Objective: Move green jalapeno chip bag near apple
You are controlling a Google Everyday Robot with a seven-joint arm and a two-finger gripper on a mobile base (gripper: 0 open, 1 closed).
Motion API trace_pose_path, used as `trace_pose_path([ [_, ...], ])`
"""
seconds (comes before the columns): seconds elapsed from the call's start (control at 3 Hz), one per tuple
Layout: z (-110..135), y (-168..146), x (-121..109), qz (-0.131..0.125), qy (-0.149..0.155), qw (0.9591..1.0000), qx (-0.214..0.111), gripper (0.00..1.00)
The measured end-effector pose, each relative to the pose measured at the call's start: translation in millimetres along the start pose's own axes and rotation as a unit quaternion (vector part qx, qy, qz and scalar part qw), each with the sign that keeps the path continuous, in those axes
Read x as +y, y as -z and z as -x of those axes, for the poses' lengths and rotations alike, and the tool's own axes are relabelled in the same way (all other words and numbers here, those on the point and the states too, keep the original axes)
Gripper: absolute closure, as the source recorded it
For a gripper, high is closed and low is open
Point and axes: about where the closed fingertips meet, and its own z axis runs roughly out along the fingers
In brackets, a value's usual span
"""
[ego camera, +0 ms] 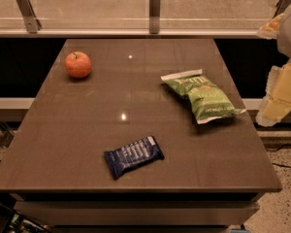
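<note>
The green jalapeno chip bag lies flat on the right side of the brown table, with its white sealed ends at the upper left and lower right. The apple is red-orange with a short stem and stands at the table's far left. The bag and the apple are far apart, about half the table's width. My gripper, pale yellow and white, hangs at the right edge of the camera view, off the table's right side and to the right of the bag, touching nothing.
A dark blue wrapped bar lies near the table's front middle. A glass barrier with metal posts runs behind the table's far edge. The floor shows to the right of the table.
</note>
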Motion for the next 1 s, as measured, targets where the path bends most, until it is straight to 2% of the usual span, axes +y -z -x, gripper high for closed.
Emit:
trace_pose_path([
  [0.33, 1, 2, 0, -0.004, 0.0, 1.0, -0.002, 0.0],
  [0.67, 2, 4, -6, -0.013, -0.023, 0.9995, -0.019, 0.0],
  [1.0, 3, 3, -14, -0.014, -0.074, 0.9956, -0.055, 0.0],
])
